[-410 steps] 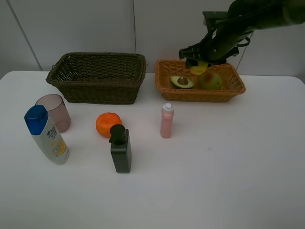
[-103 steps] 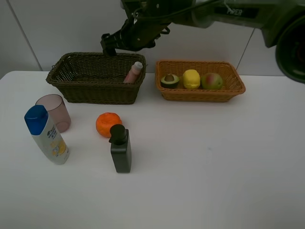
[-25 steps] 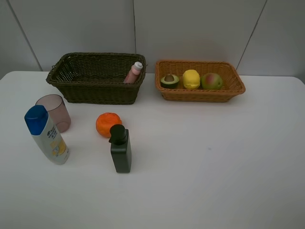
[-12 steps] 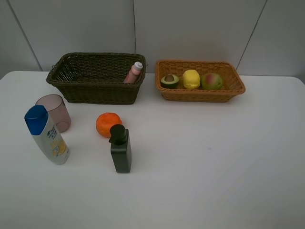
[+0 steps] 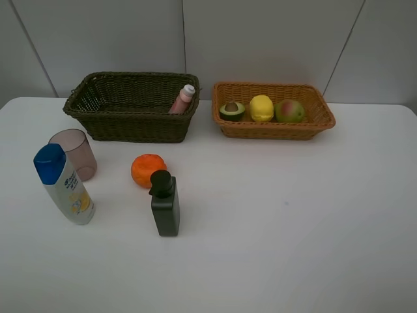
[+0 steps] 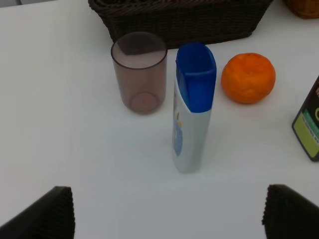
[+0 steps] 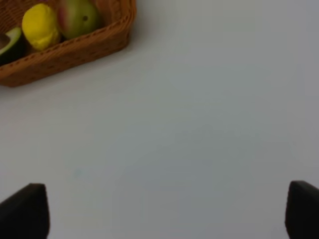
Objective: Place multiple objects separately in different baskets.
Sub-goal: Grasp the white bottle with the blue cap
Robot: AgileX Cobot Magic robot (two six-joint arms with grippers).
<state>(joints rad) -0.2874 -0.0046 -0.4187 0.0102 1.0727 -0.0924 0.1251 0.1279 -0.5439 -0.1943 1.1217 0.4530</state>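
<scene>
The dark basket holds the pink bottle, leaning in its right end. In the tan basket lie the halved avocado, lemon and pear. On the table stand the mauve cup, white blue-capped bottle, orange and black pump bottle. Neither arm shows in the high view. My left gripper is open above bare table in front of the white bottle, cup and orange. My right gripper is open over bare table, away from the tan basket.
The white table ends at a grey panelled wall behind the baskets. The black bottle's edge shows in the left wrist view. Lemon and pear show in the right wrist view.
None over the last second. Before that, an arm put the lemon in the tan basket and the pink bottle in the dark basket, then left the high view.
</scene>
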